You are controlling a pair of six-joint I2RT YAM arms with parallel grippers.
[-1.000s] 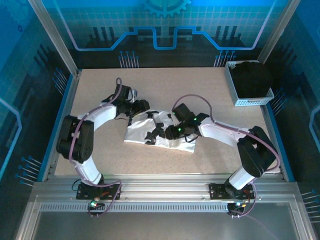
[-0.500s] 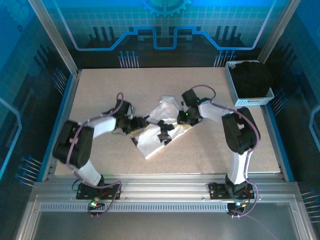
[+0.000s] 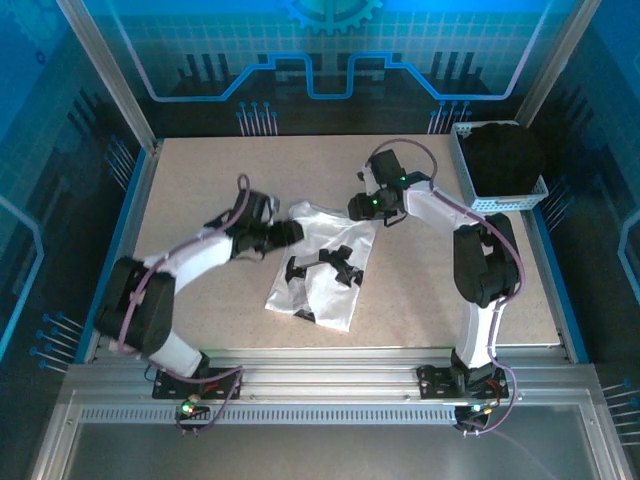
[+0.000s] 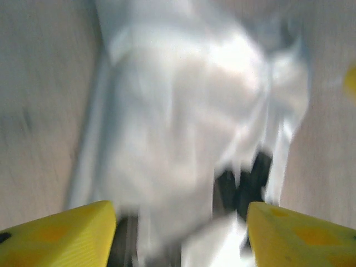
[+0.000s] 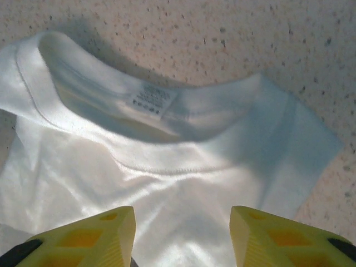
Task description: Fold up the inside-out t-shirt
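Note:
The inside-out t-shirt [image 3: 325, 290] lies folded into a narrow white strip in the middle of the table, with black print marks [image 3: 330, 262] on it. Its collar end points to the far side, and the neck label [image 5: 151, 100] shows in the right wrist view. My left gripper [image 3: 292, 233] is at the shirt's far left corner; its yellow fingers stand wide apart over the blurred cloth [image 4: 183, 111]. At the collar, my right gripper [image 3: 358, 208] is open just above the cloth [image 5: 167, 183], holding nothing.
A white basket [image 3: 500, 202] at the far right corner holds a black garment [image 3: 503, 155]. Bare speckled tabletop [image 3: 200, 180] surrounds the shirt. Metal rails run along the table's left, right and near edges.
The shirt has swung from lying crosswise to pointing toward the near edge. My right gripper has moved to the far collar end and opened. The left gripper shifted slightly toward the near edge.

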